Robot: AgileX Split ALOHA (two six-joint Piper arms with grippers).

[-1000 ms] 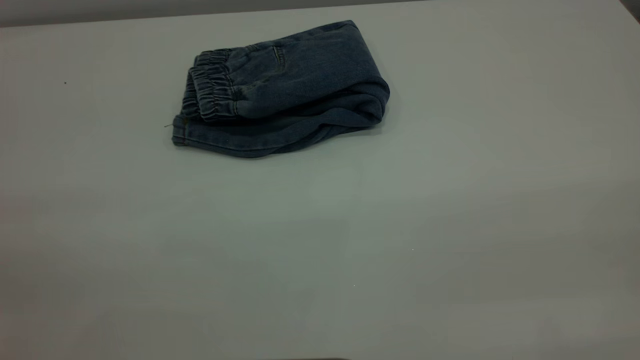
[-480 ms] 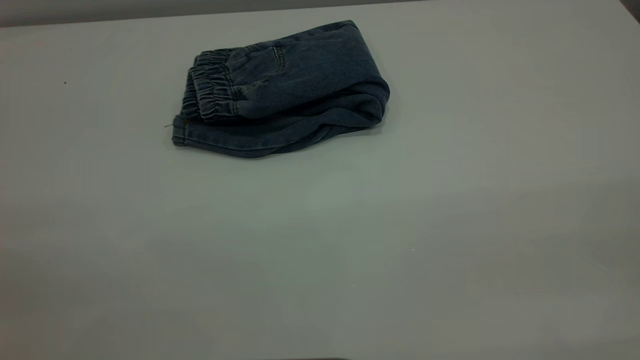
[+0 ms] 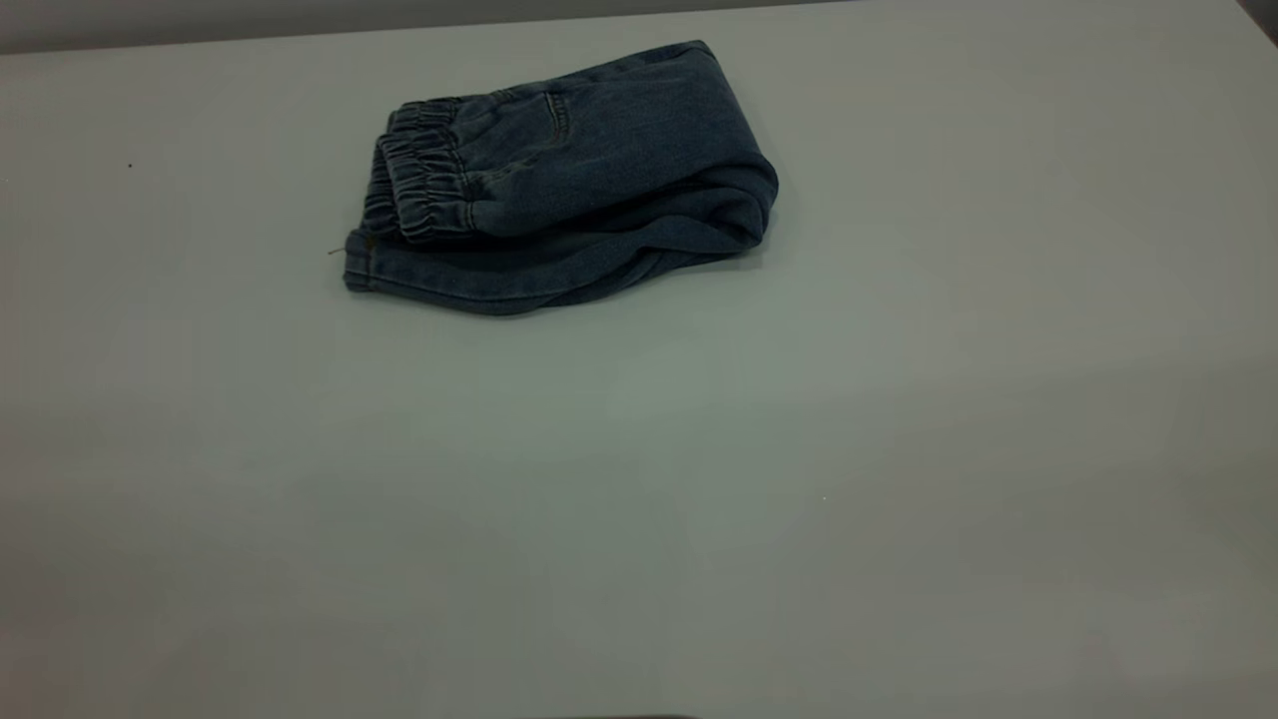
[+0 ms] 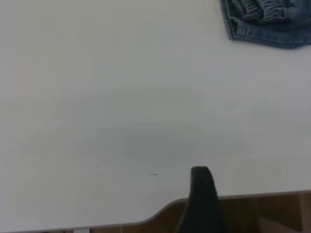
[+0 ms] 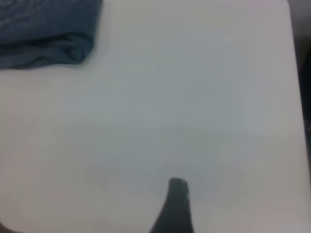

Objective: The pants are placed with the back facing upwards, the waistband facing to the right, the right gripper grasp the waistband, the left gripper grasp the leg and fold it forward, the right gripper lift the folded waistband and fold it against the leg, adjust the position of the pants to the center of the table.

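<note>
On the table (image 3: 899, 449) folded pants (image 3: 559, 180) unmoved since before, both pincers' state cannot be told

Denim pants (image 3: 559, 180), smooth matt table (image 3: 699, 479)

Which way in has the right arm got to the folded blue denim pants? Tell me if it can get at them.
Probably yes. The folded blue denim pants lie alone on the plain white table, nothing beside or on them. The right end effector sits back near the table's edge, well apart, with bare tabletop between.
</note>
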